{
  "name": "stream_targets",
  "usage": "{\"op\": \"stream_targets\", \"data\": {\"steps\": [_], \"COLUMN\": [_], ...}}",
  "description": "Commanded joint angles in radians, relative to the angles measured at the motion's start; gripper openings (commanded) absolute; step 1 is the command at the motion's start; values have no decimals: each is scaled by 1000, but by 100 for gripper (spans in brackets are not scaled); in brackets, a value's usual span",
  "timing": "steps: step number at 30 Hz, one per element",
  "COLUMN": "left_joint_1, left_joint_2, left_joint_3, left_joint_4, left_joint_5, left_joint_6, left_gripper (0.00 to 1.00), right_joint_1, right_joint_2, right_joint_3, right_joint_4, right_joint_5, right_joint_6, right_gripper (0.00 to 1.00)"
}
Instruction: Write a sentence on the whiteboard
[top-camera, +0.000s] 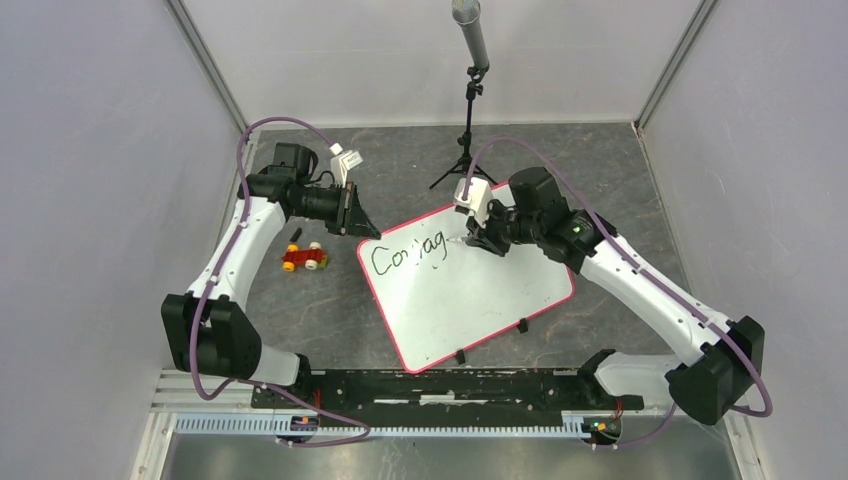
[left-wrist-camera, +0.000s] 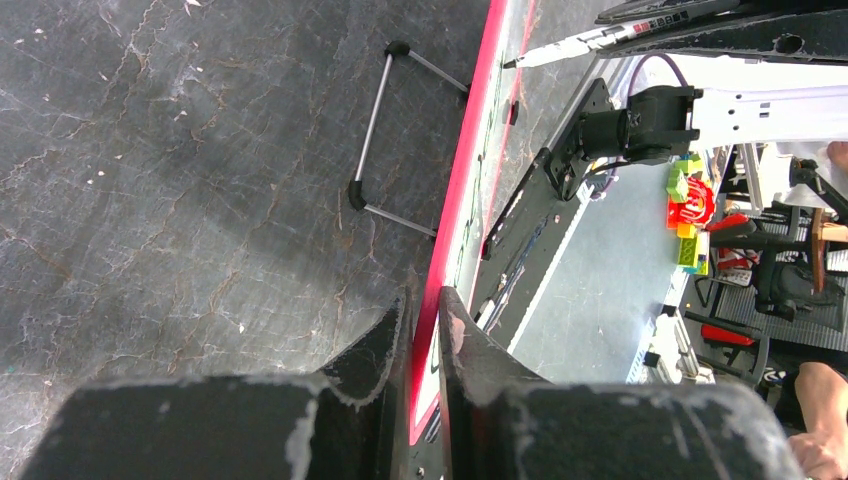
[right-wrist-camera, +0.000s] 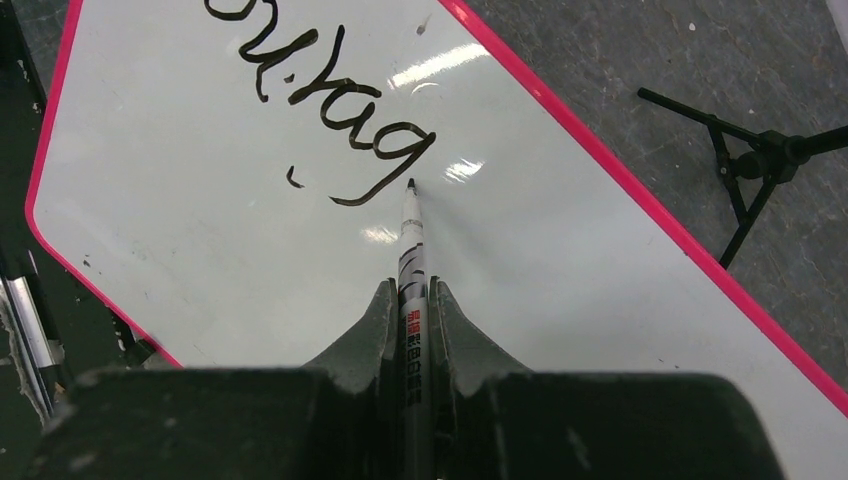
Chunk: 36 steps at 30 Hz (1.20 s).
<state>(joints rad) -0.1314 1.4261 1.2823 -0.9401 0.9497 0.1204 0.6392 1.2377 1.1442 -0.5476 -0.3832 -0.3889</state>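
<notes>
Board work in progress here: the whiteboard (top-camera: 470, 300) lies mid-bench between the two arms, turned on a diagonal, and the sentence (top-camera: 408, 255) so far reads "Courag" along its far-left part. The right fingers (right-wrist-camera: 365, 330) are clamped on the marker (right-wrist-camera: 412, 240), barrel pinched between them, with the tip at the surface just right of the "g"; whether it is pressing I cannot tell. Over on the far-left corner the left fingers (left-wrist-camera: 380, 340) are pinched together on the pink rim (left-wrist-camera: 455, 200), one on each face of the board. That looks the right place to take it. It reads as a stiff, thin, light panel with a glossy face, likely to skate or pivot under pen pressure, so an edge grip well clear of the writing makes sense. The marker is slim and smooth, so it wants a firm grip and a light touch on that soft tip. Plenty of white remains to the right and on the near half for the remaining words. Around it: a wire leg (left-wrist-camera: 375, 140) on the board's back, two black clips (top-camera: 522, 325) at its near rim, a tripod (top-camera: 465, 150) just beyond the far edge near the right wrist, and a toy car (top-camera: 304, 259) to the left, apart from the board.
</notes>
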Motion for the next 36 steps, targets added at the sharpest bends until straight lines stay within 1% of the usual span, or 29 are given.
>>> {"op": "stream_targets", "data": {"steps": [1, 11, 23, 31, 36], "left_joint_1": [-25, -25, -27, -30, -30], "left_joint_2": [-4, 0, 23, 27, 27], "left_joint_3": [14, 14, 34, 36, 37], "left_joint_4": [3, 3, -12, -12, -12], "left_joint_5": [-9, -13, -12, -15, -20], "left_joint_6": [31, 30, 47, 52, 54], "left_gripper": [2, 2, 2, 2, 2], "right_joint_1": [-1, -74, -72, -30, -26], "right_joint_2": [15, 17, 60, 56, 33], "right_joint_3": [26, 43, 108, 50, 7], "right_joint_4": [17, -8, -5, -8, -14], "right_joint_5": [5, 19, -52, -62, -50], "right_joint_6": [-20, -62, -47, -47, -51], "right_gripper": [0, 0, 0, 0, 0]}}
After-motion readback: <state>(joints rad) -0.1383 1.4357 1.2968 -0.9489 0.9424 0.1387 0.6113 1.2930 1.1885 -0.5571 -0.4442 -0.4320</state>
